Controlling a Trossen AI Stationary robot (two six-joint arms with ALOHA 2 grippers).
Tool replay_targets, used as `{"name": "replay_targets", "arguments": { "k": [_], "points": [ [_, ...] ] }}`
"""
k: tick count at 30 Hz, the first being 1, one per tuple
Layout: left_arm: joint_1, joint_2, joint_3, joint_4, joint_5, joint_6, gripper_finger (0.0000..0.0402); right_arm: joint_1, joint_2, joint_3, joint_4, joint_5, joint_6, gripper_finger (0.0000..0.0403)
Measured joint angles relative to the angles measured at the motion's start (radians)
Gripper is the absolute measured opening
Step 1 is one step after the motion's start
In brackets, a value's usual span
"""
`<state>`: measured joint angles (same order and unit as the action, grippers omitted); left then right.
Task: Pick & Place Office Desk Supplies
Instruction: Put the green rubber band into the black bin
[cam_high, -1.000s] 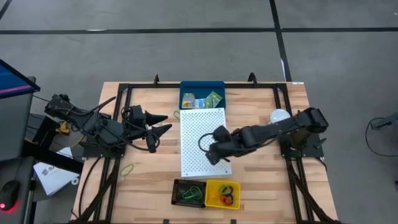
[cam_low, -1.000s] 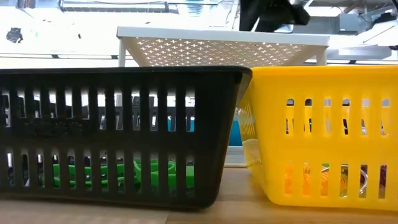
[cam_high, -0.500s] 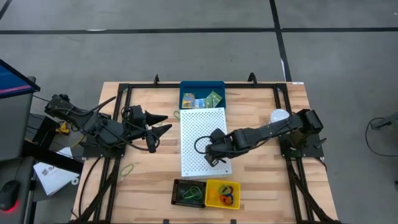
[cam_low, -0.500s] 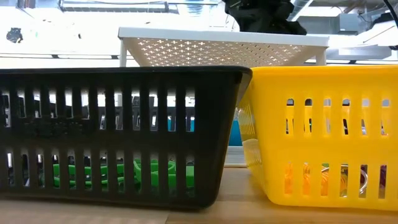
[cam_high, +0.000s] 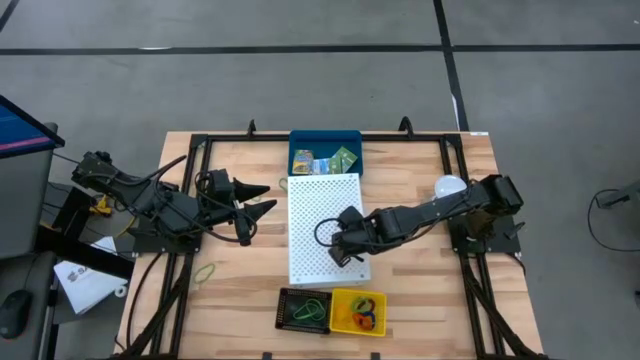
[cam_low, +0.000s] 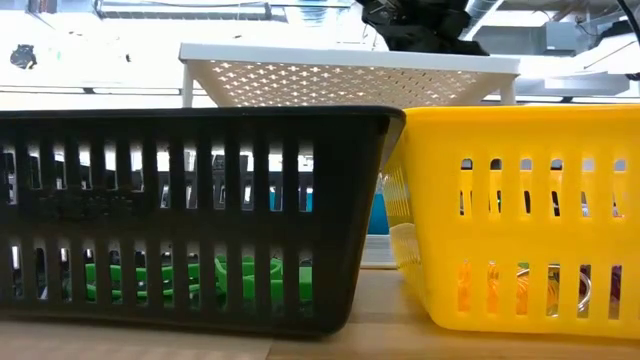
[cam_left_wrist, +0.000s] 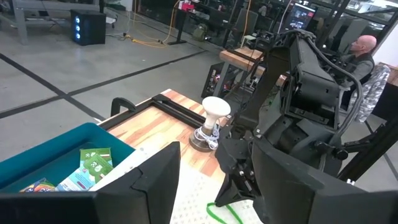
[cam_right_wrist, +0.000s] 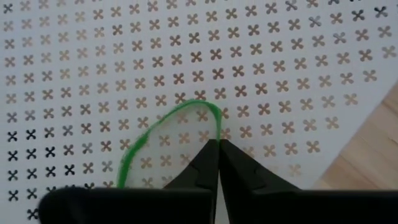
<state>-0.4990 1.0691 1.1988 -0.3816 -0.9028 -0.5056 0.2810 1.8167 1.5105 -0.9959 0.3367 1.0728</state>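
Observation:
My right gripper (cam_high: 342, 252) is low over the white perforated board (cam_high: 318, 205), near its near right corner. It is shut at one end of a green rubber band (cam_right_wrist: 163, 137) that lies flat on the board. In the low view the right gripper (cam_low: 420, 25) sits above the board (cam_low: 350, 60). My left gripper (cam_high: 263, 198) is open and hovers left of the board, touching nothing. Printed packets (cam_high: 335, 159) lie in the blue bin (cam_high: 325, 138) at the far edge. Another green band (cam_high: 205, 271) lies on the wood. My right gripper comes down at a slant from the table's right side. Its shut fingertips (cam_right_wrist: 208, 155) meet the green band's near end (cam_right_wrist: 217, 127) on the board. The loop lies slack and flat on the board. The fingertips hide whether the band is pinched between them.
A black basket (cam_high: 303, 310) with green bands and a yellow basket (cam_high: 358, 310) with mixed bands stand at the near edge, filling the low view. A white bulb-like object (cam_high: 449, 186) stands by the right arm's base. Black frame rails run along the table's sides.
My right gripper has come lower onto the board. The white board has slid slightly toward the table's left. My left arm has kept still.

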Motion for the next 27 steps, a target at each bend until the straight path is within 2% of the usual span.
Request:
{"name": "replay_targets", "arguments": {
  "k": [27],
  "points": [
    [0.0, 0.0, 0.0, -0.004, -0.002, 0.001, 0.0195, 0.004, 0.0, -0.003, 0.019, 0.002, -0.001, 0.0]
  ]
}}
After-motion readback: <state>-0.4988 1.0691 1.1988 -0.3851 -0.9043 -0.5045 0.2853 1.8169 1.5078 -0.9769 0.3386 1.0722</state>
